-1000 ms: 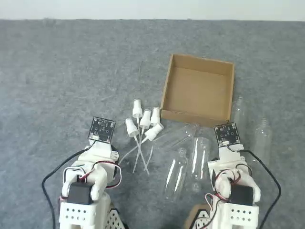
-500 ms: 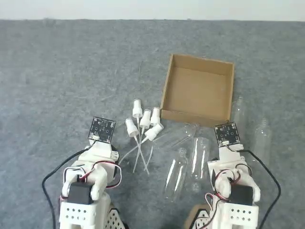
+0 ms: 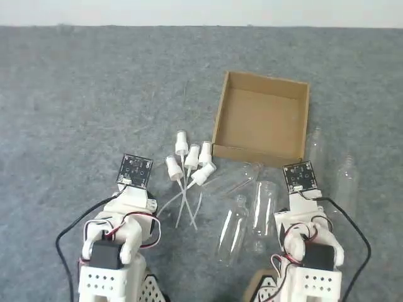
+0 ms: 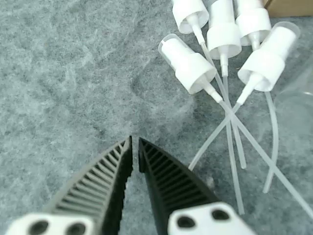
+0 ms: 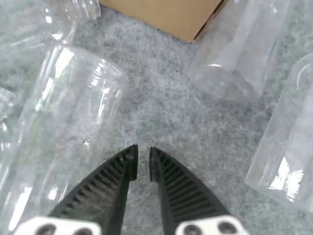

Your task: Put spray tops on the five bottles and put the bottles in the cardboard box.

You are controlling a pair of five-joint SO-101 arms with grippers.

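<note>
The left gripper [image 4: 135, 143] hangs low over the grey mat [image 3: 82, 88]. Its ribbed jaws are drawn almost together, with only a sliver between the tips and nothing held. The five spray tops [image 4: 222, 39] lie in a loose cluster ahead of it and toward the right arm's side, with the nearest top [image 4: 190, 66] a short way beyond the tips. Their thin tubes [image 4: 229, 114] trail back toward the gripper and cross one another on the mat.

The right gripper [image 5: 143, 149] sits in the same posture – jaws nearly closed, gripping nothing. A wide bottle [image 5: 63, 127] lies just beside it, on the side of the left arm. A second bottle [image 5: 239, 44] lies ahead of the tips, close to a corner of the cardboard box [image 5: 166, 14]. A third bottle [image 5: 288, 142] lies on the gripper's outer side.

In the high view, a slim bottle [image 3: 232, 229] rests beyond the wide one, farther toward the left arm. A fifth bottle [image 3: 242, 176] lies near the box's front wall – between the tops and the right gripper. All five bottles are uncapped, on their sides on the mat and outside the box. The box stands open-side up ahead of the right gripper.
</note>
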